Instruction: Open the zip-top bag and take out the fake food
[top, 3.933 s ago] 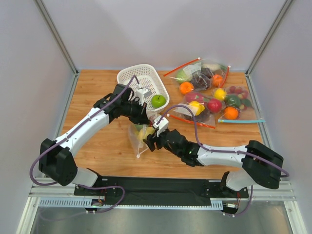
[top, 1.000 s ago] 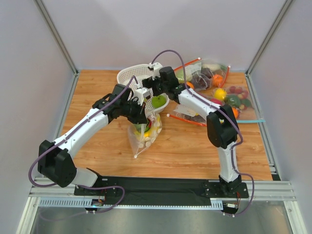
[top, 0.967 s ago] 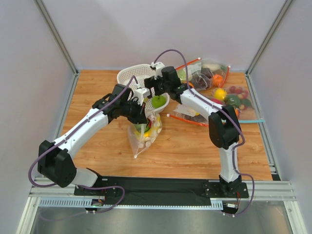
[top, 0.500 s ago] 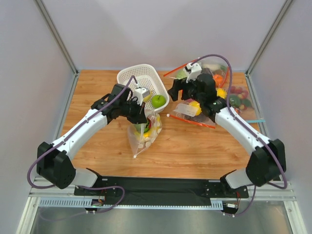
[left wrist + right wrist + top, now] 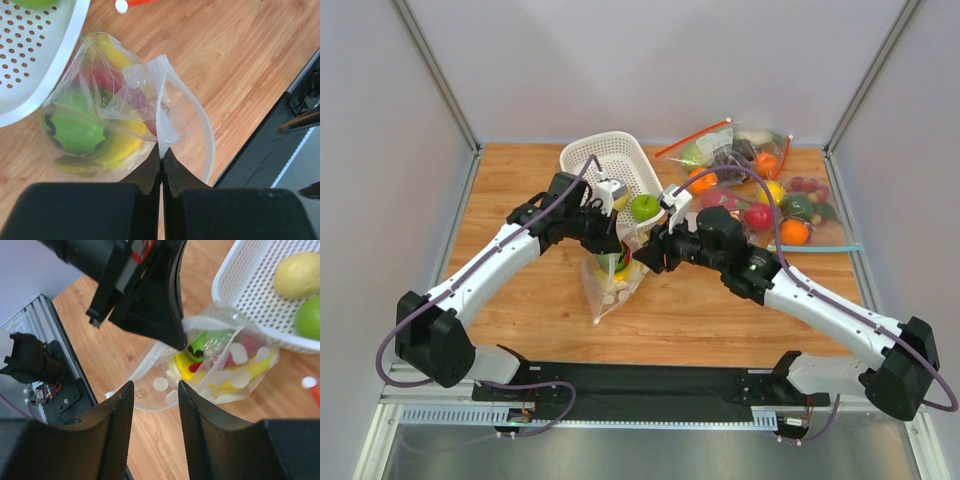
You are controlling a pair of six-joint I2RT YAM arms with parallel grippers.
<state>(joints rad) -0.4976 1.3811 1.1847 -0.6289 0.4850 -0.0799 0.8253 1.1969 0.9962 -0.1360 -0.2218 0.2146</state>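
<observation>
The polka-dot zip-top bag point(image 5: 613, 278) lies open in front of the white basket point(image 5: 590, 155). My left gripper point(image 5: 619, 241) is shut on the bag's rim point(image 5: 161, 131) and holds the mouth up. A green watermelon with dark jagged stripes, a yellow banana point(image 5: 118, 145) and a red chili point(image 5: 102, 80) are inside the bag. My right gripper point(image 5: 648, 256) is open and empty, just right of the bag's mouth; the bag point(image 5: 200, 377) shows beyond its fingers. A green apple point(image 5: 644, 207) and a yellowish round fruit point(image 5: 298, 275) lie in the basket point(image 5: 250, 287).
Several clear undotted bags point(image 5: 760, 195) of fruit with red and blue zip strips lie at the back right. One red zip strip with a white end point(image 5: 309, 383) reaches close to the dotted bag. The black base rail point(image 5: 650, 380) runs along the near edge.
My right gripper left the bag, went over the basket, swung right above the undotted bags, and is back at the bag's mouth, empty. The left gripper has kept its hold.
</observation>
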